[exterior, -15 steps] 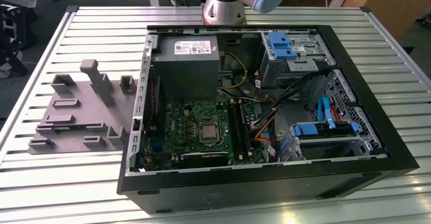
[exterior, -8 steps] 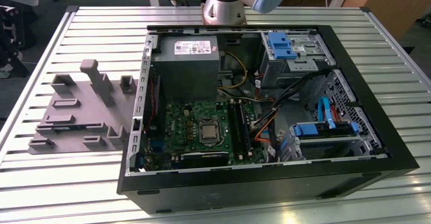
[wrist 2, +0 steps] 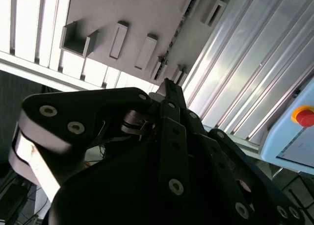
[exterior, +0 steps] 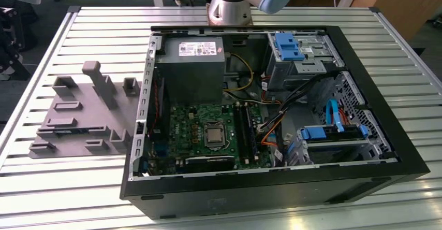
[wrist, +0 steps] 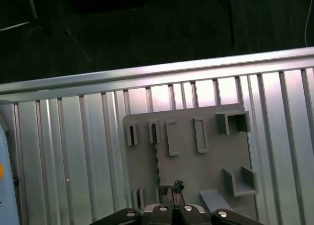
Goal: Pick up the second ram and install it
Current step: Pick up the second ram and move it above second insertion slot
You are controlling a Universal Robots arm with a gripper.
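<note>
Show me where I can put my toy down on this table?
Bare slats of the table lie in front of the grey holder and behind it too. Inside the computer case it is crowded with the motherboard and cables.

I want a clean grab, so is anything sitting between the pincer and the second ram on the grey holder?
Nothing visible does. In the first wrist view the pincer hangs over the grey holder, and the second ram stands on edge in it close by, its upper edge bare with no cable or part across it.

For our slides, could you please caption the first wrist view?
Gripper near the second ram, on edge in a grey holder on a slatted table.
</note>
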